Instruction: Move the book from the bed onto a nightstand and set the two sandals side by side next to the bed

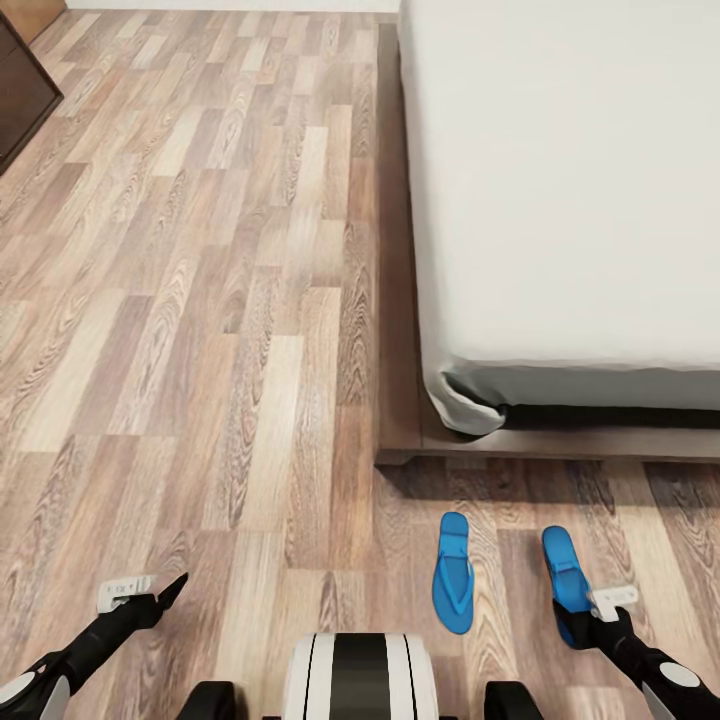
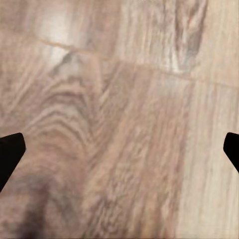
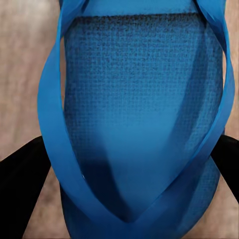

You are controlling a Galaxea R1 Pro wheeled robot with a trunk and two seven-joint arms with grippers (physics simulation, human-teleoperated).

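Indoors, wood-plank floor [image 1: 200, 300], off-white bed [image 1: 570, 180]

A wood-plank floor [image 1: 200, 330] is stretching out ahead of the left claw [image 1: 150, 592] and to both sides of it, its planks running away from the claw in mixed pale beige, grey and warm brown tones. Directly beneath that claw, the wood [image 2: 124, 124] is showing blurred swirling grain and a seam between planks. Far ahead of the claw and off to its left, the corner of a dark-brown cabinet [image 1: 20, 90] is standing on the floor. Farther ahead still, a strip of white wall [image 1: 230, 5] is meeting the planks.
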